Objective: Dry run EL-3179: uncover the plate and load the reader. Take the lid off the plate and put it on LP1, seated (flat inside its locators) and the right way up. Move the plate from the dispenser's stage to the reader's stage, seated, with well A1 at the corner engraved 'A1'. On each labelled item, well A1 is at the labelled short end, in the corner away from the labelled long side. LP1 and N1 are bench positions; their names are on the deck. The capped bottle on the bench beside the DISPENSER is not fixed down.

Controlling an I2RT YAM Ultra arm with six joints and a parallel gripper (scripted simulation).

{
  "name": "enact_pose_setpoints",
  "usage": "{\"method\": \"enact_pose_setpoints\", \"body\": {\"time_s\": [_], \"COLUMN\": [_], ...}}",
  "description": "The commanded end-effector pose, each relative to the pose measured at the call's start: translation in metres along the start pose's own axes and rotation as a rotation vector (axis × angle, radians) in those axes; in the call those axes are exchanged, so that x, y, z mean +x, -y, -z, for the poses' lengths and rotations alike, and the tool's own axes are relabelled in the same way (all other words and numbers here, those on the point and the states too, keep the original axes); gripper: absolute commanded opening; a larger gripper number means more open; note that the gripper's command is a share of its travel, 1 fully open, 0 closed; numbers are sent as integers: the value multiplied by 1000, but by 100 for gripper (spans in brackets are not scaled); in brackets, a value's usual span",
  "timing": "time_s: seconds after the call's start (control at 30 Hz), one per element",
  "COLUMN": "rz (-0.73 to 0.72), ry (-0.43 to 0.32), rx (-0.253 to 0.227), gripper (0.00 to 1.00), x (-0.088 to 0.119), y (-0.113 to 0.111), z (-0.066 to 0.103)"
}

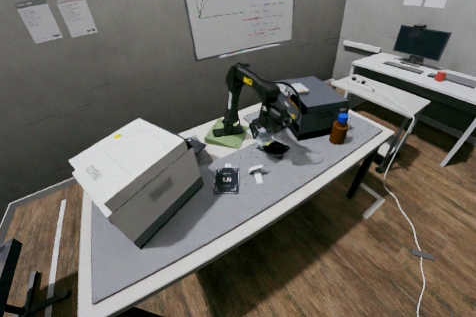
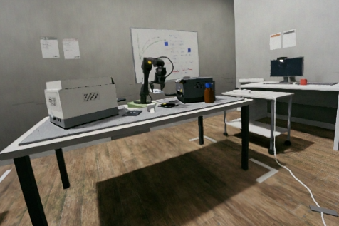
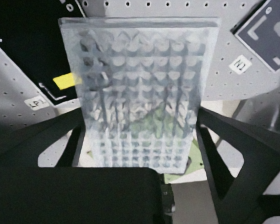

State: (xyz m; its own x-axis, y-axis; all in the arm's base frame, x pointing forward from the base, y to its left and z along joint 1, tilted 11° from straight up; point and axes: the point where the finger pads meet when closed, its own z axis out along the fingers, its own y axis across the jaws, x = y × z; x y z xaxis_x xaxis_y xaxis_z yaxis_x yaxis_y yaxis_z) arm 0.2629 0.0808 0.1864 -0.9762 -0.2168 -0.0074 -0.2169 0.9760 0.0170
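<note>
My gripper (image 3: 140, 112) is shut on the clear plate (image 3: 142, 62), which shows rows of wells and spans both fingers; it also shows in the exterior view (image 2: 157, 91). The plate is in the air over the bench between the arm base and LP1 (image 1: 276, 149), a black pad. A yellow mark (image 3: 65, 81) shows at LP1. I cannot make out whether the clear lid lies there. N1 (image 1: 231, 184) (image 3: 259, 36) is a dark square pad. The dispenser (image 1: 325, 109) is the dark box at right, the reader (image 1: 145, 171) the white one at left. Both stages are hidden or unclear.
A brown bottle with a blue cap (image 1: 339, 129) (image 2: 209, 93) stands upright by the dispenser. A small white bracket-like piece (image 1: 258, 174) (image 2: 152, 108) stands between N1 and LP1. The arm's green base plate (image 1: 225, 138) lies near the back edge.
</note>
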Motion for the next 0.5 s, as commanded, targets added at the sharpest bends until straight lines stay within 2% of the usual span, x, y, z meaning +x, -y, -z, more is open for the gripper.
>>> {"method": "enact_pose_setpoints", "body": {"time_s": [0.0,0.17,0.27,0.33,0.47], "rz": [28,46,47,57,64], "ry": [59,29,62,35,37], "rx": [-6,-15,-12,-17,-19], "gripper": [86,86,86,86,86], "x": [-10,-11,-12,-12,-11], "y": [10,23,31,36,41], "z": [14,7,13,8,9]}}
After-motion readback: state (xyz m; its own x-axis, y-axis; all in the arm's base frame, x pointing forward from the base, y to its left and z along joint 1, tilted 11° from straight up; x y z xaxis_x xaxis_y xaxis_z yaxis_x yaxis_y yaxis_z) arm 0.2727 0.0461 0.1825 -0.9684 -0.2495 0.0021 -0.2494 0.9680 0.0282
